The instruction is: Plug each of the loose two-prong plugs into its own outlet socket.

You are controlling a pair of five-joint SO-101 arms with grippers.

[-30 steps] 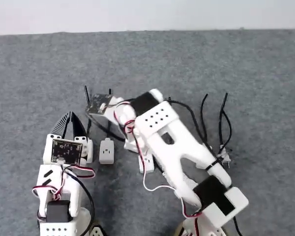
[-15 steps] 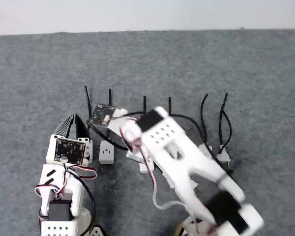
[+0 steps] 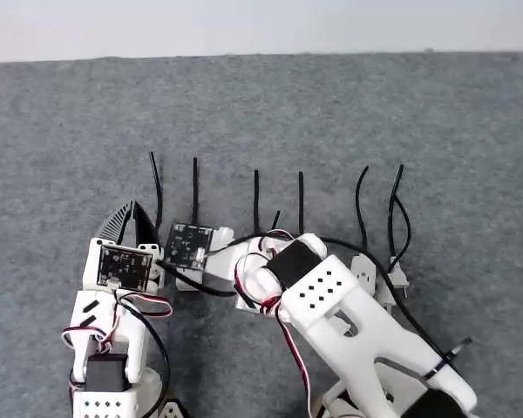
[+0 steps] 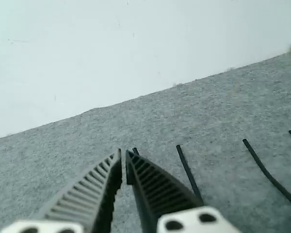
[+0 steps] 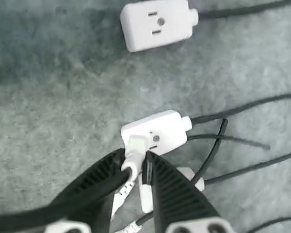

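In the right wrist view my right gripper point(image 5: 135, 159) is shut on a white two-prong plug point(image 5: 134, 148), whose front end rests against a white outlet socket point(image 5: 160, 130) on the grey carpet. A second white socket point(image 5: 156, 23) lies free farther off. In the high view the right arm's wrist board point(image 3: 189, 246) covers these sockets. Another white socket and a white plug lie to its right with their black cords. My left gripper point(image 3: 131, 207) sits at the near left, pointed away from the base; its black fingers point(image 4: 104, 187) are shut on nothing.
Several black cords point(image 3: 194, 187) run from the sockets and plugs toward the far side of the grey carpet point(image 3: 436, 122). Another small white piece point(image 5: 145, 196) and loose cords lie just under my right fingers. A pale wall point(image 4: 136, 48) stands beyond the carpet.
The right arm has drawn back toward the near edge, its wrist moving from over the cords to over the sockets. The left arm has stayed put.
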